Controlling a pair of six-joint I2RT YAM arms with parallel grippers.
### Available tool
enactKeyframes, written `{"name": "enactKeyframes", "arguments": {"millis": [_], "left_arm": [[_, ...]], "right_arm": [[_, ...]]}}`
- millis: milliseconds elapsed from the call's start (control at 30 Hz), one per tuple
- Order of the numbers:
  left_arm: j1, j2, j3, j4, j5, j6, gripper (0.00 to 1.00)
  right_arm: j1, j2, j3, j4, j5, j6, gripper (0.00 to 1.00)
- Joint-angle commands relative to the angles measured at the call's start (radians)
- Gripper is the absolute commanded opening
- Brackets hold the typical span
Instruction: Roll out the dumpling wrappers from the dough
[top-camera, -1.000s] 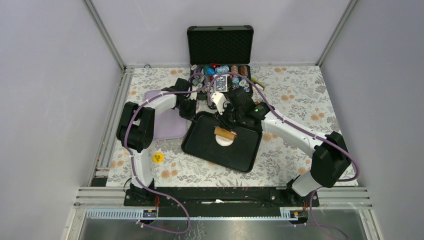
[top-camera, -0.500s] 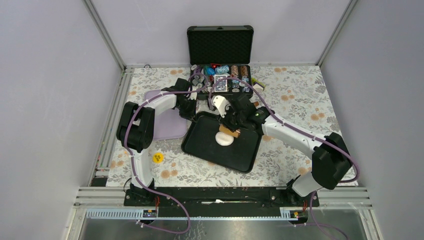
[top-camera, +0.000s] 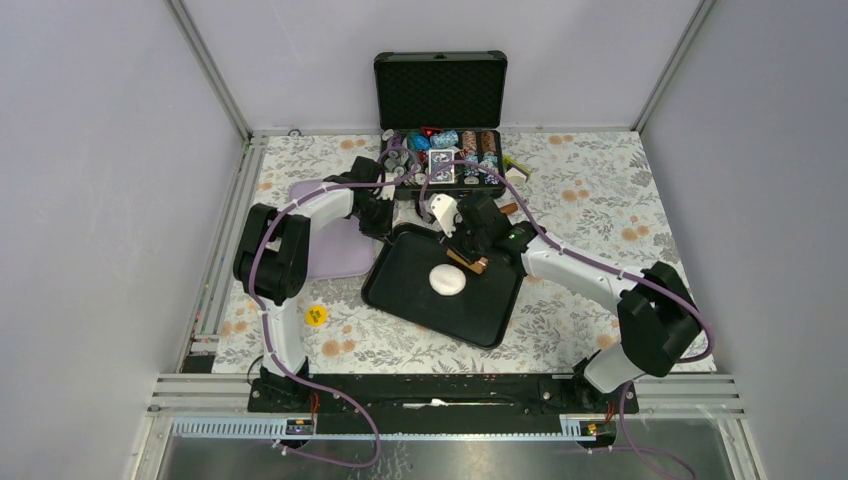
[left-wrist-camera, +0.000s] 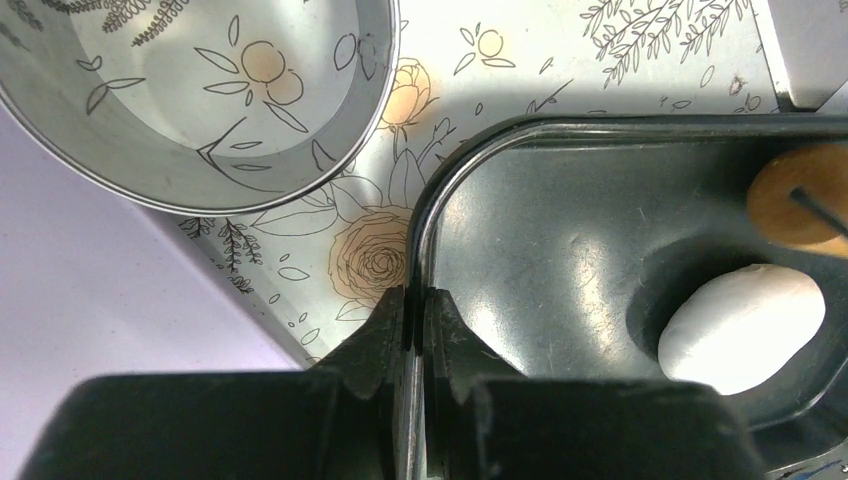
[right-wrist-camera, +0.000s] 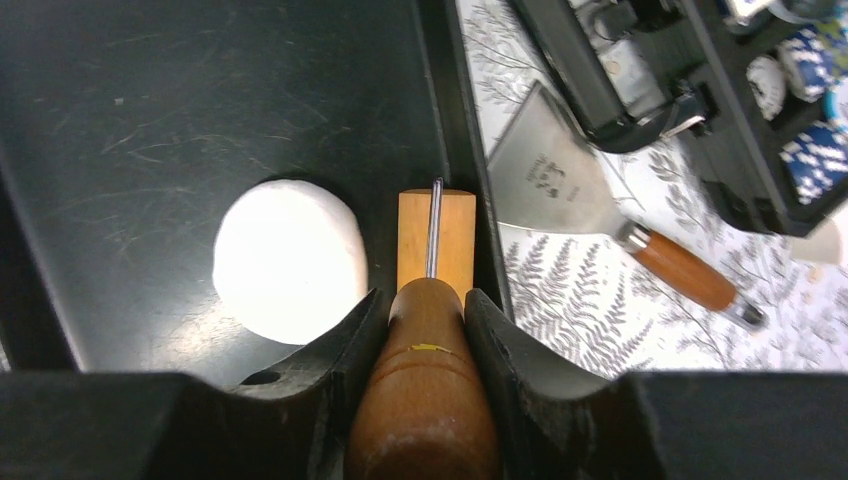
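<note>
Nearest the arm bases, a small yellow round object (top-camera: 316, 316) lies on the floral tablecloth (top-camera: 590, 200), well apart from the work. Beyond it sits the black tray (top-camera: 410, 290), and the dough (top-camera: 447, 279) lies on its floor near the middle. The dough is a thick, slightly oval white pat with smooth rounded edges.

The wooden roller (right-wrist-camera: 436, 235) is held above the tray floor just beside the dough, on its far-right side and not on top of it. The right gripper (right-wrist-camera: 423, 300) is clamped firmly around the roller's wooden handle. The left gripper (left-wrist-camera: 415, 300) is at the tray's far-left corner with its fingers pinched tight on the rim, apparently steadying the tray.

Just beyond that corner a steel ring cutter (left-wrist-camera: 345, 130) stands on the cloth with nothing inside it, at the edge of a lavender mat (top-camera: 335, 255). A metal scraper (right-wrist-camera: 545, 180) with a wooden handle lies off the tray's far edge. Behind everything is an open case (top-camera: 440, 95) of poker chips.

The task looks to be at an early stage. The pat seems only lightly pressed and is far from a thin sheet. No dumpling wrappers are visible anywhere. Most of the flattening, all the cutting with the ring and the lifting out of discs remain to be done.
</note>
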Motion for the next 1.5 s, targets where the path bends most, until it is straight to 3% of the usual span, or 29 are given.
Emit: {"name": "enactKeyframes", "arguments": {"millis": [0, 200, 367, 1167, 1467], "left_arm": [[-0.012, 0.053, -0.047, -0.050, -0.067, -0.009, 0.00], [-0.012, 0.055, -0.043, -0.052, -0.064, -0.008, 0.00], [-0.012, 0.059, -0.040, -0.055, -0.064, -0.009, 0.00], [-0.012, 0.063, -0.037, -0.058, -0.075, -0.014, 0.00], [-0.012, 0.061, -0.037, -0.058, -0.076, -0.014, 0.00]], "right_arm": [[0.005, -0.088, 0.068, 0.077, 0.150, -0.002, 0.00], [0.005, -0.142, 0.175, -0.012, -0.060, 0.060, 0.00], [0.010, -0.121, 0.132, -0.031, -0.232, 0.065, 0.00], [0.064, 0.095, -0.087, -0.133, -0.245, 0.003, 0.00], [0.081, 0.090, -0.158, -0.134, -0.222, -0.006, 0.00]]}}
